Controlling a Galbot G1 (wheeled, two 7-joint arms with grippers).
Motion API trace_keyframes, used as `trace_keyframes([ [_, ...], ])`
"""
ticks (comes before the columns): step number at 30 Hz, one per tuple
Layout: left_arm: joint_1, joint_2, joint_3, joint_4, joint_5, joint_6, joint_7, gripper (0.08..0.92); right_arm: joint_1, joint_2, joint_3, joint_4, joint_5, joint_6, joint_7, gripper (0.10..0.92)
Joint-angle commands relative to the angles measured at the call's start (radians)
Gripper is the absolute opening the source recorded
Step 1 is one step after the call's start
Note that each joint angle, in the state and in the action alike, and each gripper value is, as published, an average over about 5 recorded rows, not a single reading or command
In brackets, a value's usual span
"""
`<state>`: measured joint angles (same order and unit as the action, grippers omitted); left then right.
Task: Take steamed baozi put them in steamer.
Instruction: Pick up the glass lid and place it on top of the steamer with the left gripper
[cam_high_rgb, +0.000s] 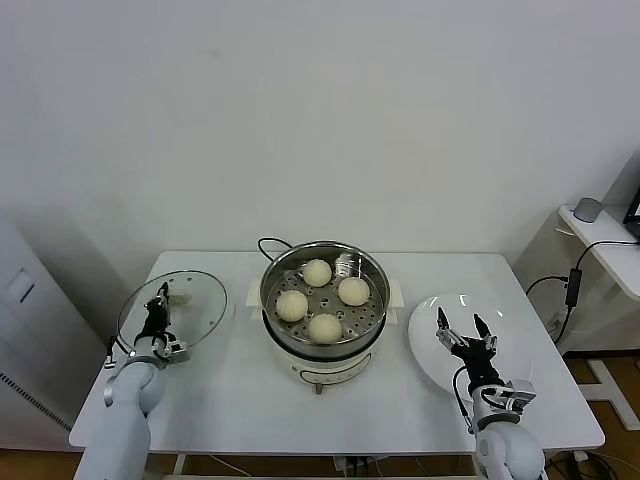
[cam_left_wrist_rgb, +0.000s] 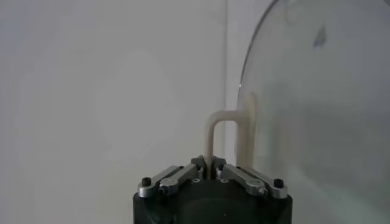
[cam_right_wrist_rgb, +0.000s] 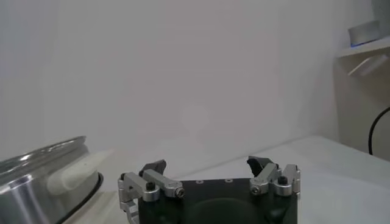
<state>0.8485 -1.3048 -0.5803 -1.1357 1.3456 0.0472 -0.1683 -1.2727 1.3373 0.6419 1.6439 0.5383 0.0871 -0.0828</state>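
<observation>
1. The four steamed baozi (cam_high_rgb: 322, 298) lie inside the steamer (cam_high_rgb: 324, 310), on its perforated metal floor; they are smooth, pale and dome-shaped, set in a loose ring and a little apart from each other.
2. The steamer is a shiny round steel pot on a white base, in the middle of the white table (cam_high_rgb: 240, 400), with a black cord (cam_high_rgb: 268, 243) curling behind it.
3. The left gripper (cam_high_rgb: 155, 318) is at the left side of the table, its fingers closed on the cream handle (cam_left_wrist_rgb: 230, 137) of the glass lid (cam_high_rgb: 172, 308). In the left wrist view the handle is a thin arch pinched between the fingers, and the lid is only partly in view, its clear edge cut off.
4. The left forearm rises from the lower left corner toward the lid.
5. The right gripper (cam_high_rgb: 465, 333) hovers over the flat white plate (cam_high_rgb: 430, 345) at the right of the steamer, jaws wide apart and holding nothing.
6. In the right wrist view only a part of the steamer's rim shows.
</observation>
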Motion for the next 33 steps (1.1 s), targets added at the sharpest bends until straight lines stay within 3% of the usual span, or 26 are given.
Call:
trace_keyframes([
  [1, 0.228, -0.070, 0.015, -0.537, 0.004, 0.500, 0.137, 0.121, 0.001, 0.004, 0.006, 0.012, 0.003, -0.008, 0.003, 0.823],
  [3, 0.260, -0.083, 0.036, -0.608, 0.019, 0.584, 0.159, 0.121, 0.001, 0.004, 0.007, 0.016, 0.005, -0.012, 0.003, 0.823],
  [7, 0.306, -0.114, 0.092, -0.781, 0.097, 0.727, 0.300, 0.121, 0.000, 0.004, 0.010, 0.025, 0.008, -0.021, 0.003, 0.823],
  [13, 0.343, -0.190, 0.188, -0.924, 0.286, 0.738, 0.423, 0.121, -0.007, 0.004, 0.010, 0.032, 0.007, -0.029, -0.001, 0.823],
  [25, 0.313, -0.347, 0.403, -0.953, 0.482, 0.738, 0.542, 0.121, -0.028, -0.002, 0.016, 0.042, 0.019, -0.029, -0.006, 0.823],
  [33, 0.202, -0.353, 0.572, -0.828, 0.474, 0.738, 0.569, 0.121, -0.045, 0.007, 0.021, 0.033, 0.019, -0.018, -0.010, 0.823],
])
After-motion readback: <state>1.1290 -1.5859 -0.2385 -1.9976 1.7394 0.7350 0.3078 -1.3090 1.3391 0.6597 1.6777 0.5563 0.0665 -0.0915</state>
